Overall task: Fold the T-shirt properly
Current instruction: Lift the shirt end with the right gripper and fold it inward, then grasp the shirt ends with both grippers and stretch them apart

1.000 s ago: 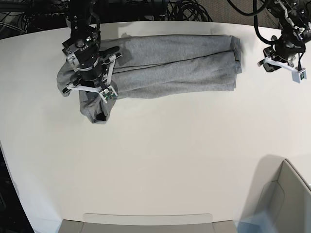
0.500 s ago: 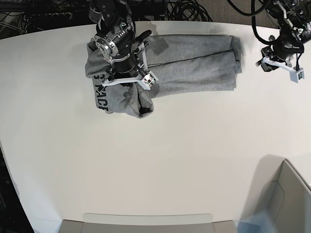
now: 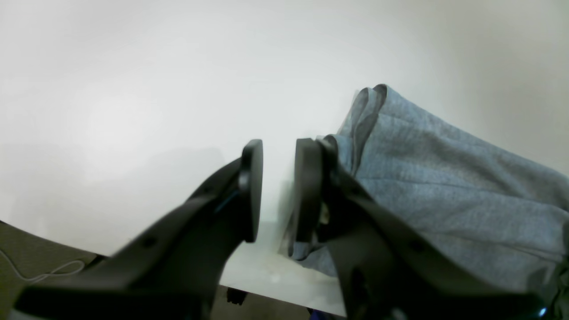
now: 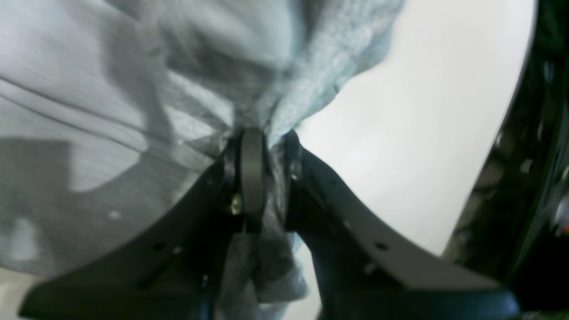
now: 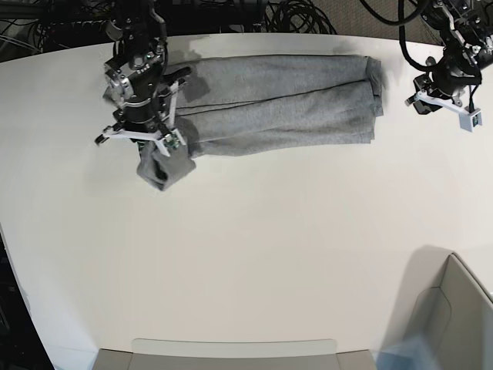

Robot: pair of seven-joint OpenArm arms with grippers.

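Grey T-shirt lies in a long folded strip on the white tabletop. The right claw pinches one bunched end of it tight. The left claw is a little open, holding nothing, just beside the other end.

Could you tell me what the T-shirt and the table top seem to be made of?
T-shirt: soft heather-grey knit, probably cotton jersey; flecked weave, limp folds, bunching in the right tool.
Table: smooth white surface with a matte sheen, likely laminate or painted board; the material is uncertain.
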